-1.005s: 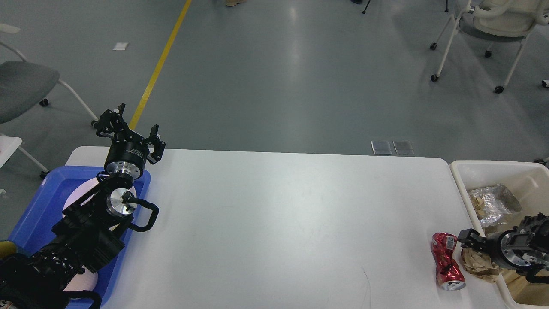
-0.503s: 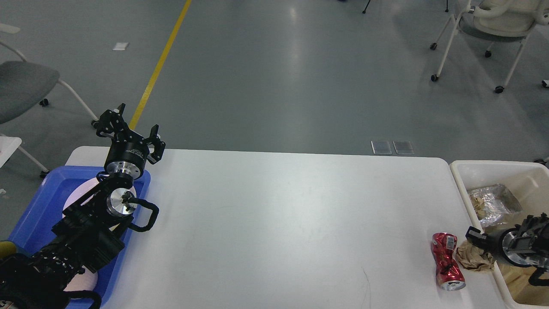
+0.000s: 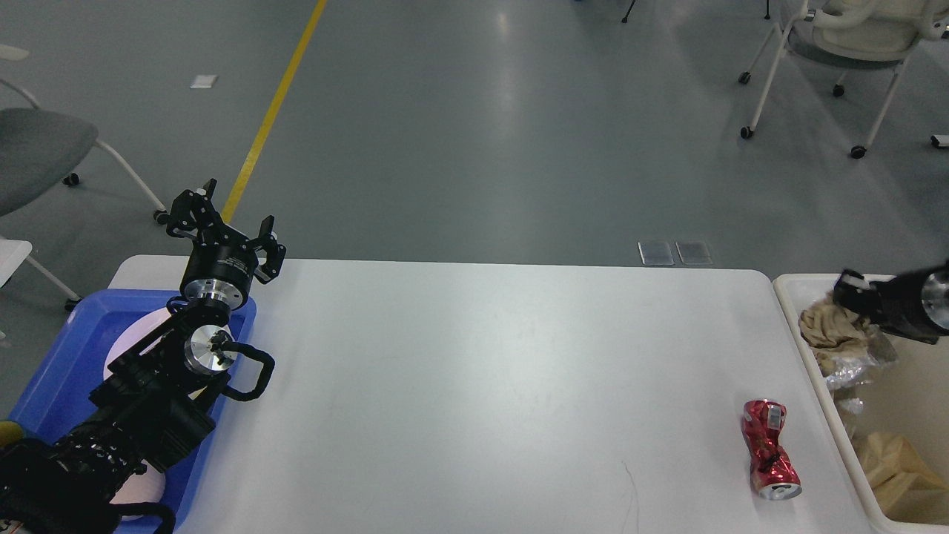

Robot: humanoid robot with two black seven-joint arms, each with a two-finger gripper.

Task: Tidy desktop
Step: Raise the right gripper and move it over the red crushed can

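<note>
The desktop is a wide white tabletop. A crushed red can lies on it near the right front. My right gripper hangs over the off-white bin at the table's right end, shut on a crumpled brown paper wad that dangles below it above the bin's far left corner. My left gripper is raised above the blue tray at the left end, fingers spread open and holding nothing.
The bin holds crumpled foil and brown paper. A white plate lies in the blue tray under my left arm. Chairs stand on the grey floor at far left and far right.
My right gripper has lifted the brown paper wad off the desktop beside the can and carried it up and back, over the bin. The left arm has not moved.
</note>
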